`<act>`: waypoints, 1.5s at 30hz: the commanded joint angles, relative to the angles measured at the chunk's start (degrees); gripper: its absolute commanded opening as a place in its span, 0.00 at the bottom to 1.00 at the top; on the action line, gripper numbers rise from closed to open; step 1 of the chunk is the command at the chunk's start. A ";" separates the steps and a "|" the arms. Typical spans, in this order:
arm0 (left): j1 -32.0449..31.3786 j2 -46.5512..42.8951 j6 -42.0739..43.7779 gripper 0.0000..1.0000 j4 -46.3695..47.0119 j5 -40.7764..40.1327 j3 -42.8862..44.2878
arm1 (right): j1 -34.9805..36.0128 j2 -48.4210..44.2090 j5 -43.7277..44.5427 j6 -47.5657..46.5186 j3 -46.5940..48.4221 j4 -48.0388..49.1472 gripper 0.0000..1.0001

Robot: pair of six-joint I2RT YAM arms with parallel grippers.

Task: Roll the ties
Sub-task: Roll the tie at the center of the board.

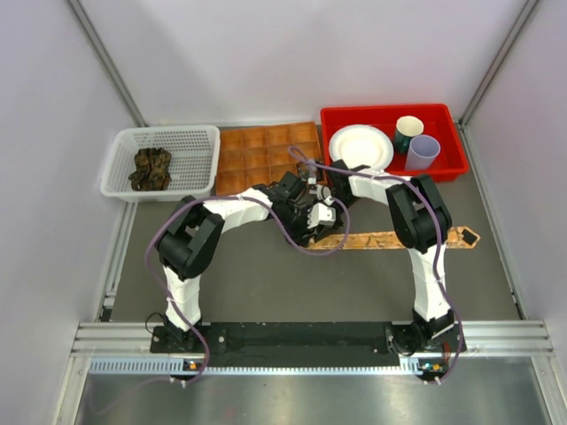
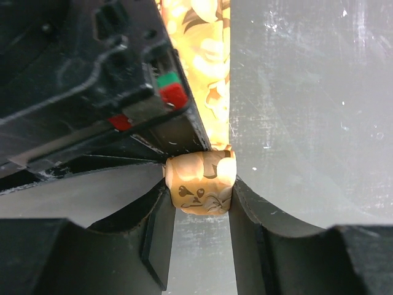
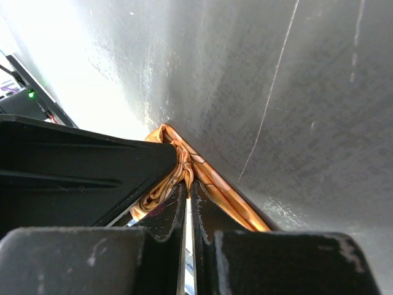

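Tan-orange tie (image 1: 399, 239) lies flat on the bench (image 1: 266, 283), in front of the brown compartment tray (image 1: 257, 150) and off toward its right corner. Its long axis runs left to right, roughly parallel to the tray's near edge. The pointed tip faces right, away from the tray.

The end nearest the tray is wound into a small tight roll (image 2: 201, 181), its axis crosswise to the strip. The unrolled strip runs straight out from it.

Left pincer (image 2: 201, 192) is clenched on the roll, one finger on each side. Right pincer (image 3: 186, 187) is just beside it, jaws nearly together and pinching a fold of the same fabric at the tips. Both meet just in front of the tray's near-right corner.

Dark ties (image 1: 151, 168) sit bunched in a white basket (image 1: 199, 137) left of the tray. A red bin (image 1: 452, 133) stands to the tray's right.
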 commanded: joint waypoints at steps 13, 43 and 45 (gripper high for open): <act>-2.70 5.52 -2.64 0.47 -0.56 -0.88 0.75 | 1.01 2.71 6.56 0.13 -2.09 7.51 0.00; -5.51 8.51 0.35 0.22 -12.00 -16.71 1.19 | -2.41 -4.58 -3.37 1.98 1.51 -0.83 0.18; -5.60 8.51 0.27 0.22 -12.17 -16.89 1.02 | -3.20 -5.29 -4.16 0.93 1.25 -2.32 0.18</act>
